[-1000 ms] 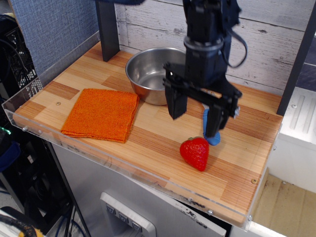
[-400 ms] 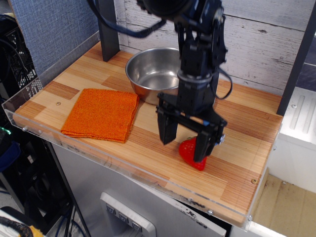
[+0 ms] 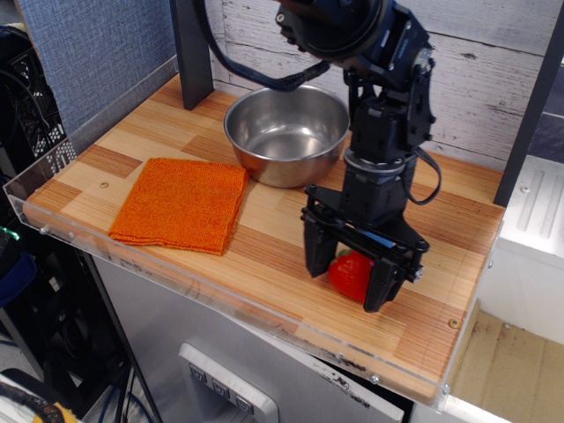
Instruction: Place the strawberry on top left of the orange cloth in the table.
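**Gripper now down around the strawberry**

Since a second ago the arm has dropped low, so the gripper that was hanging higher over the worktop now sits right down at the front right part of it. Its two black fingers are spread apart with the strawberry sitting between them, one finger on each side. Can't tell from here if either finger is actually touching the fruit, but they're not pressed shut on it. The strawberry looks like it has hardly budged from where it was lying, still on the wood near the front edge.

Orange cloth is over on the left side of the worktop, flat, well apart from the strawberry. Steel bowl is at the back, just beside the cloth's far right corner, and the arm rises right beside it.
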Action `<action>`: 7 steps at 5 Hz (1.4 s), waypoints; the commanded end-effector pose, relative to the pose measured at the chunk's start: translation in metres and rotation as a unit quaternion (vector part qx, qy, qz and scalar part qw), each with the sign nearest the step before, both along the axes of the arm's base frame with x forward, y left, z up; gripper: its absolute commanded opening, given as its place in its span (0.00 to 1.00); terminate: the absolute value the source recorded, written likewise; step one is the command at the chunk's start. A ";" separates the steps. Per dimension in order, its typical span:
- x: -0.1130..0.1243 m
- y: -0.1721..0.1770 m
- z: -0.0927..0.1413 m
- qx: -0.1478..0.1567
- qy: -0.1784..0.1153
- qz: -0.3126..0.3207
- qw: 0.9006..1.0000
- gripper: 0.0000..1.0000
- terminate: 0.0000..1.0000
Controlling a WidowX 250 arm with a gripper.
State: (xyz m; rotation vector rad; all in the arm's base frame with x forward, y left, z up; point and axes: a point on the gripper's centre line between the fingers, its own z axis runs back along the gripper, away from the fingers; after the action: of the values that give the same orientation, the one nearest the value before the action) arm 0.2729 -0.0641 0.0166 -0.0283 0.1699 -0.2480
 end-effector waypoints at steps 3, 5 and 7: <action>0.003 -0.008 0.058 -0.008 -0.092 -0.024 0.995 0.00 0.00; -0.016 0.055 0.121 0.004 -0.171 0.036 0.985 0.00 0.00; -0.001 0.119 0.098 0.053 -0.134 0.130 0.981 0.00 0.00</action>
State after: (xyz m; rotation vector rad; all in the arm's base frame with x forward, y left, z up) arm 0.2777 0.0558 0.0999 0.0795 -0.0436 0.0165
